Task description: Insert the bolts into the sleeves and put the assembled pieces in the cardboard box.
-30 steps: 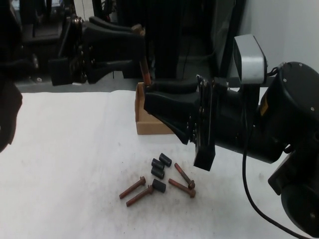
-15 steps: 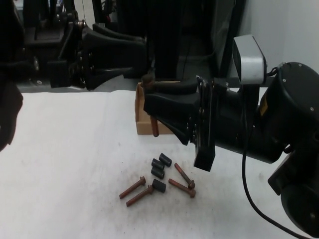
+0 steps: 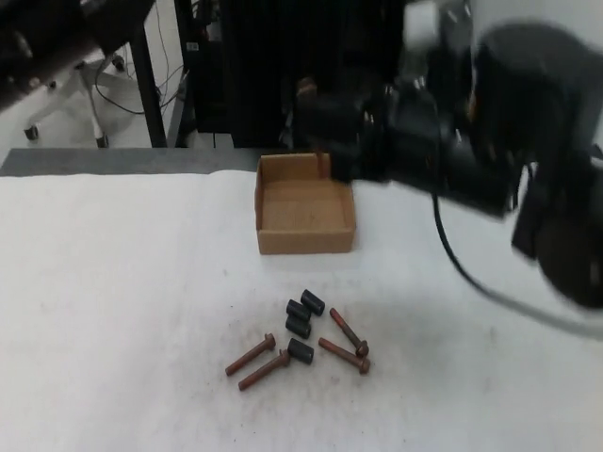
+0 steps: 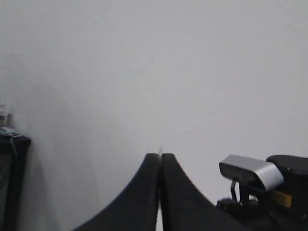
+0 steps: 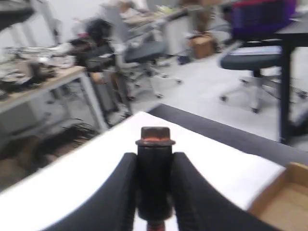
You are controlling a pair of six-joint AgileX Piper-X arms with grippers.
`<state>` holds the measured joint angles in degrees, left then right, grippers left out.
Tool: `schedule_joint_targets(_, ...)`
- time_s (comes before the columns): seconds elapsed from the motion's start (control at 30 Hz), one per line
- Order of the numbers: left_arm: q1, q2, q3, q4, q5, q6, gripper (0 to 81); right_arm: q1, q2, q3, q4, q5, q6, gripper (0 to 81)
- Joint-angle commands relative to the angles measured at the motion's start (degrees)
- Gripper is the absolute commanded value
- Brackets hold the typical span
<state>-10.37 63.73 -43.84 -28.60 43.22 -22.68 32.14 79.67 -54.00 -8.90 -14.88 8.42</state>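
My right gripper [image 5: 154,161] is shut on an assembled piece: a copper bolt [image 5: 155,136] with a black sleeve [image 5: 154,187] around its shank. In the high view this gripper [image 3: 318,118] hangs above the far edge of the open cardboard box [image 3: 306,235], the bolt's head [image 3: 307,91] uppermost. Several loose copper bolts [image 3: 250,355] and several black sleeves [image 3: 299,326] lie on the white table in front of the box. My left gripper [image 4: 160,161] is shut with nothing in it and faces a bare wall.
A white cloth [image 3: 113,311] covers the bench, with open room to the left and right of the loose parts. The box's corner [image 5: 284,202] is in the right wrist view. Chairs and desks stand in the room beyond.
The right arm has risen and drawn back with the sleeved bolt, uncovering the box. The left arm has pulled away from the bolt, up and to the left.
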Motion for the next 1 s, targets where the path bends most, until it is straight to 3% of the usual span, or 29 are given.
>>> schedule_joint_targets(0.0, 0.1, -0.6, -0.3, 6.8, -2.7, 0.5, 0.3, -1.1, 2.7, -8.5, 15.2, 6.4, -9.0, 0.8)
schedule_joint_targets(0.2, 0.1, -0.6, -0.3, 32.9, -12.8, 7.1, 0.3, -3.7, 15.6, -24.7, 32.1, 7.8, -10.5, 0.8)
schedule_joint_targets(0.33, 0.1, -0.6, -0.3, 42.3, -14.2, 10.7, 0.3, -4.1, 24.9, -33.7, 37.7, 9.4, -10.5, 0.8)
schedule_joint_targets(0.63, 0.1, -1.8, -0.3, 48.9, -13.6, 11.1, 0.3, -4.1, 39.9, -45.2, 40.4, 11.6, -9.9, 0.8)
schedule_joint_targets(0.97, 0.1, -5.9, -0.3, 52.0, -13.7, 14.2, 0.3, -4.2, 48.1, -49.0, 34.7, 14.6, -9.7, 0.8)
